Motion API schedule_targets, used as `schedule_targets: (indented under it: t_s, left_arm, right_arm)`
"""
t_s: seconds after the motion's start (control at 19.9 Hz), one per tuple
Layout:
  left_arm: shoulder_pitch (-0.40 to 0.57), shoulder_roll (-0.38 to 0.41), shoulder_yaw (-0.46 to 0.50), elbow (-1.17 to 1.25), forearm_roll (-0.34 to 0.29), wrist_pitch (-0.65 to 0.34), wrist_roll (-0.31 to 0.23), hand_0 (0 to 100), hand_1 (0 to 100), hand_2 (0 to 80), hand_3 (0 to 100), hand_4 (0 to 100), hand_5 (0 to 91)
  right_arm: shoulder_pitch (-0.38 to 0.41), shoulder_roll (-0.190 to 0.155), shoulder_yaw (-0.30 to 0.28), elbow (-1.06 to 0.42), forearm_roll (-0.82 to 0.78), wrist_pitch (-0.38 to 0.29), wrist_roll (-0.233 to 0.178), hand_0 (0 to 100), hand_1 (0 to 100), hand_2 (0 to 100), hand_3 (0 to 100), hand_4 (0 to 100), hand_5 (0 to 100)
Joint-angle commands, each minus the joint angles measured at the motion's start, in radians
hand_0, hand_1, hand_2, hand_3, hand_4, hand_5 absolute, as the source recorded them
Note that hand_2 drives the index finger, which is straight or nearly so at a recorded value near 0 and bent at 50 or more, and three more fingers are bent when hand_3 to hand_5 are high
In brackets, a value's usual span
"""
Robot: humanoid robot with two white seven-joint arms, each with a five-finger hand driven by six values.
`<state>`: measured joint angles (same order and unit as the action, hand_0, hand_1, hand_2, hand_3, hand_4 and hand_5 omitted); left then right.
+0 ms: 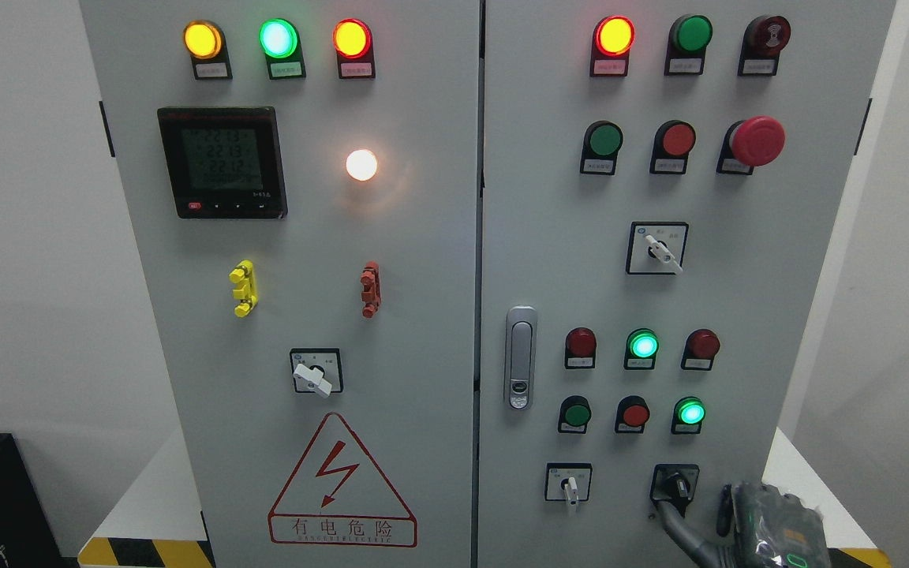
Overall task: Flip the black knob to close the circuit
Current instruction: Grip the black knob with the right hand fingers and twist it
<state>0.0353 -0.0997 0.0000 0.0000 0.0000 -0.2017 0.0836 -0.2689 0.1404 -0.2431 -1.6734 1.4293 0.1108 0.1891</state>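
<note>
One R hand (679,505) on one blk knob (676,483)

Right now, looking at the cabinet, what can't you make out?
- Black knob, head view: the right robot hand covers its lower part, so its position is unclear.
- Right robot hand: cut off by the bottom edge.
- Button labels: print too small.
- Meter: digits blurred.
- Left robot hand: out of view.

On the left door I see a digital meter (222,162) with lit figures, a glowing white lamp (361,165) beside it, and a red-bordered warning triangle (342,483) low down. I see a silver door handle (520,356) by the seam, and a red mushroom button (756,141) at the upper right.
</note>
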Motion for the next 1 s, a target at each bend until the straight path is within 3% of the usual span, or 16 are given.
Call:
schedule_targets:
  t_s: [0.0, 0.95]
  left_arm:
    - [0.000, 0.000, -0.020, 0.022, -0.021, 0.001, 0.001, 0, 0, 0.0, 0, 0, 0.0]
    - [0.000, 0.000, -0.020, 0.022, -0.021, 0.001, 0.001, 0, 0, 0.0, 0, 0, 0.0]
  right_arm:
    - [-0.001, -0.005, -0.025, 0.001, 0.000, -0.005, -0.002, 0, 9, 77, 94, 76, 74]
    - [0.000, -0.007, -0.071, 0.006, 0.003, -0.034, -0.002, 0, 12, 77, 93, 75, 74]
